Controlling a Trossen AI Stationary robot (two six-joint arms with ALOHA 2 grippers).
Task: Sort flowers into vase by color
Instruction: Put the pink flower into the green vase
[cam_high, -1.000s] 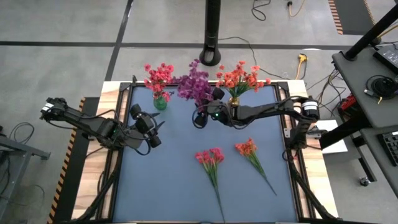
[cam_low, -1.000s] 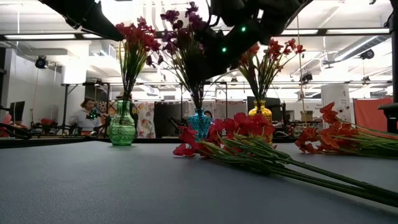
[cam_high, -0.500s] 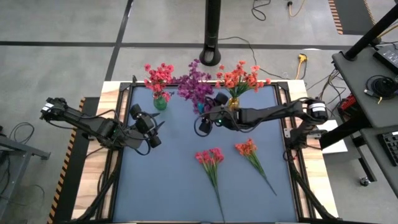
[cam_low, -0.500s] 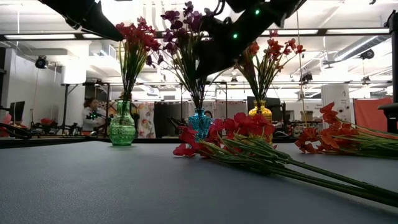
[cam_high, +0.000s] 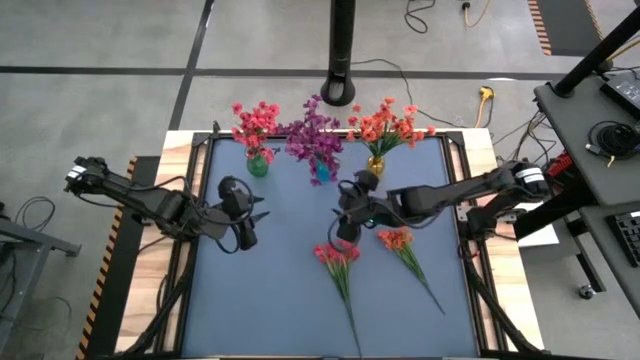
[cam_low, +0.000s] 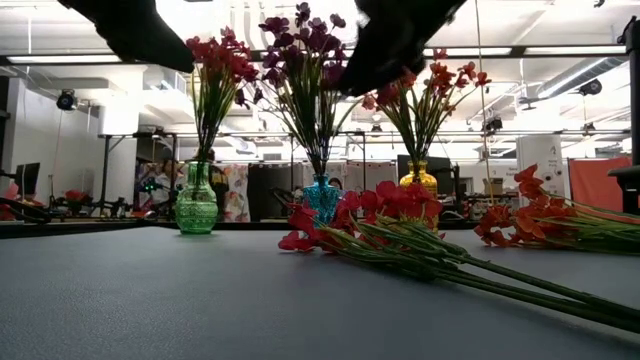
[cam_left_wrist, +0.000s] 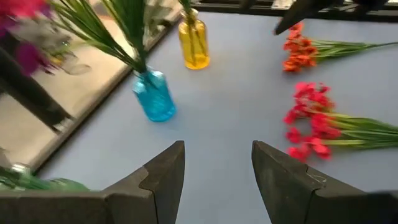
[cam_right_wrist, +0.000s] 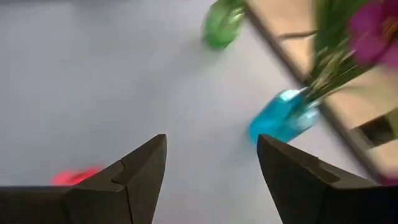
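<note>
Overhead, table-level and wrist cameras share the blue vase (cam_high: 320, 172).

The tabletop (cam_high: 280, 290) is a matt blue-grey mat edged with pale wood. The green vase (cam_low: 196, 205), blue vase (cam_left_wrist: 153, 96) and yellow vase (cam_left_wrist: 193, 45) look like glossy glass.

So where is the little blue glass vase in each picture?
High view: the blue glass vase stands at the table's far edge, under purple flowers.
Low view: centre, behind the lying pink-red sprig; vase at.
Left wrist view: left of centre.
Right wrist view: right of centre.
Shared landmark: the green vase beside it.
</note>
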